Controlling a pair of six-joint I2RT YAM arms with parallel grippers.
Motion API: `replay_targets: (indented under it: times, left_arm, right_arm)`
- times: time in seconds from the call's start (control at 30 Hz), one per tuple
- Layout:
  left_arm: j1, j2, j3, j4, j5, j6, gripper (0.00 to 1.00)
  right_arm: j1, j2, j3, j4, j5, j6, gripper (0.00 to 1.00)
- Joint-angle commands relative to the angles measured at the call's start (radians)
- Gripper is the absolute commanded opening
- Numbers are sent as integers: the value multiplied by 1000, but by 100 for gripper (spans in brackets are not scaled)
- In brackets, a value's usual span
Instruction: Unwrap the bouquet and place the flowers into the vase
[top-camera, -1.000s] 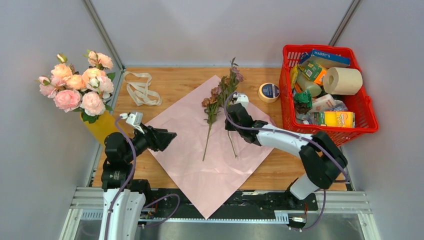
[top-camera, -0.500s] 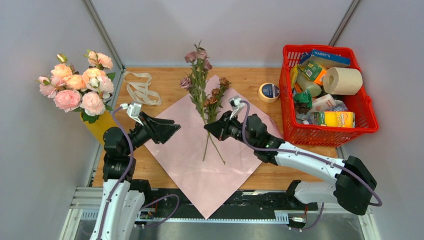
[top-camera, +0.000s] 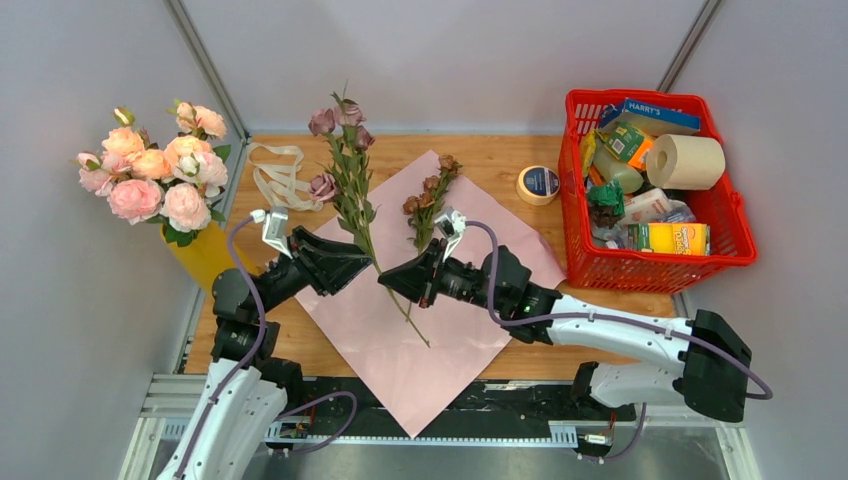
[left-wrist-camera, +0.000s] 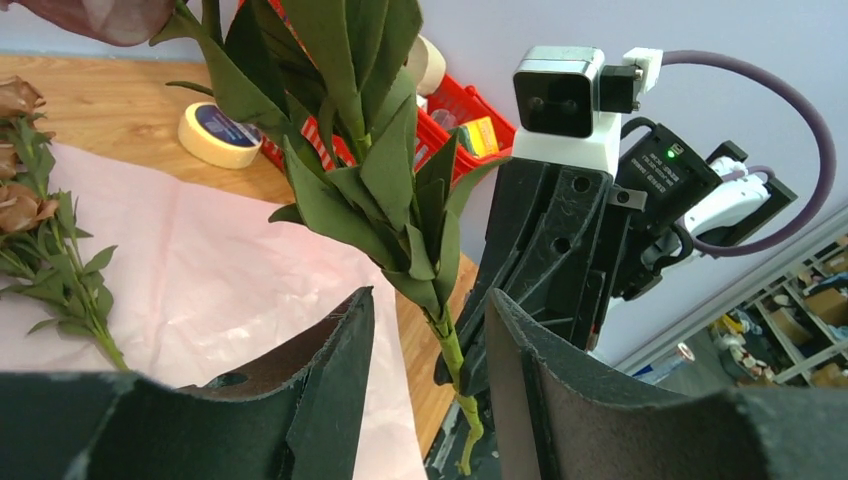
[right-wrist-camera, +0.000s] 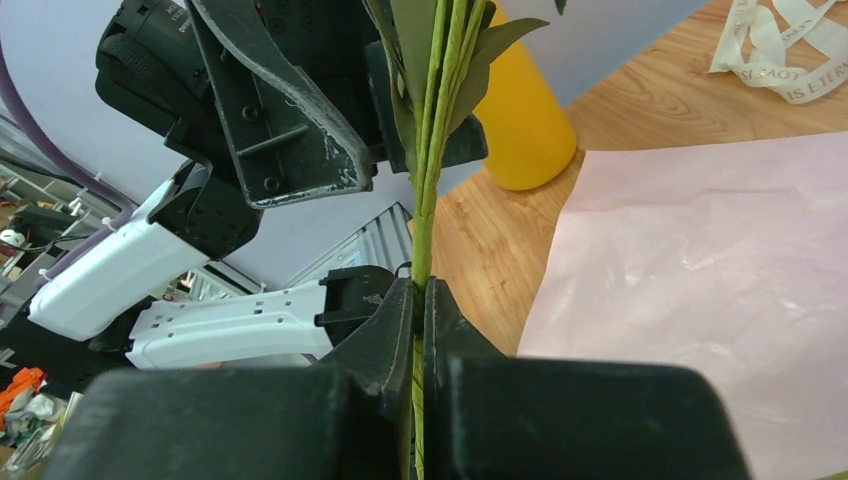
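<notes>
The bouquet's pink wrapping paper (top-camera: 400, 300) lies spread flat on the table. My right gripper (top-camera: 392, 283) is shut on the green stem of a mauve rose spray (top-camera: 345, 165) and holds it upright above the paper. The stem (right-wrist-camera: 421, 250) sits pinched between its jaws. My left gripper (top-camera: 352, 266) is open, and the same stem (left-wrist-camera: 450, 345) stands between its fingers (left-wrist-camera: 335, 370) without touching either. A brownish flower stem (top-camera: 426, 205) lies on the paper. The yellow vase (top-camera: 203, 252) at the left edge holds pink and peach flowers (top-camera: 155, 170).
A cream ribbon (top-camera: 280, 180) lies at the back left, and a roll of masking tape (top-camera: 540, 184) at the back right. The red basket (top-camera: 578, 200) of groceries stands against the right side. Grey walls close in the table.
My right gripper has carried the mauve spray up and to the left, off the paper. My left gripper has reached toward it and its jaws have narrowed around the stem.
</notes>
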Motion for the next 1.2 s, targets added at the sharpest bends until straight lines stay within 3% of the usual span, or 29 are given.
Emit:
replay_targets:
  times: [0.0, 0.1, 0.13, 0.2, 0.23, 0.3, 0.37, 0.5, 0.63, 0.73, 0.83, 1.03, 1.17]
  left_arm:
    - [-14, -18, -16, -2, -57, 1, 53]
    - [-29, -10, -41, 21, -60, -17, 52]
    - [-32, -9, -50, 45, -60, -31, 47]
    - [-41, -4, -53, 60, -56, -38, 32]
    - [-44, -6, -51, 60, -57, -41, 17]
    - [-44, -12, -48, 56, -65, -47, 0]
    - [-44, -36, -42, 27, -102, -41, 0]
    - [-46, -90, 79, -144, -198, 114, 0]
    - [-44, -119, 266, -425, -341, 348, 0]
    - [-46, -119, 375, -594, -517, 525, 0]
    - [-44, -105, 482, -651, -658, 656, 0]
    - [-44, -29, 593, -590, -979, 938, 0]
    - [-44, 66, 656, -532, -1073, 1064, 0]
  right_arm:
    - [20, 13, 44, 77, 6, -22, 0]
    - [29, 32, 54, 80, 5, -25, 0]
    - [32, 38, 57, 82, 2, -25, 0]
    - [39, 47, 61, 83, 8, -24, 0]
    - [42, 49, 61, 83, 8, -24, 0]
    - [43, 55, 67, 74, 11, -24, 3]
    - [43, 56, 72, 48, 12, -27, 21]
    - [43, 30, 55, 11, 32, -39, 73]
    - [43, -6, 23, -15, 85, -42, 100]
    - [45, -28, 3, -22, 109, -42, 100]
    - [43, -36, 3, -44, 118, -44, 100]
    - [43, -97, -38, -65, 137, -41, 100]
    - [43, -146, -60, -79, 193, -45, 100]
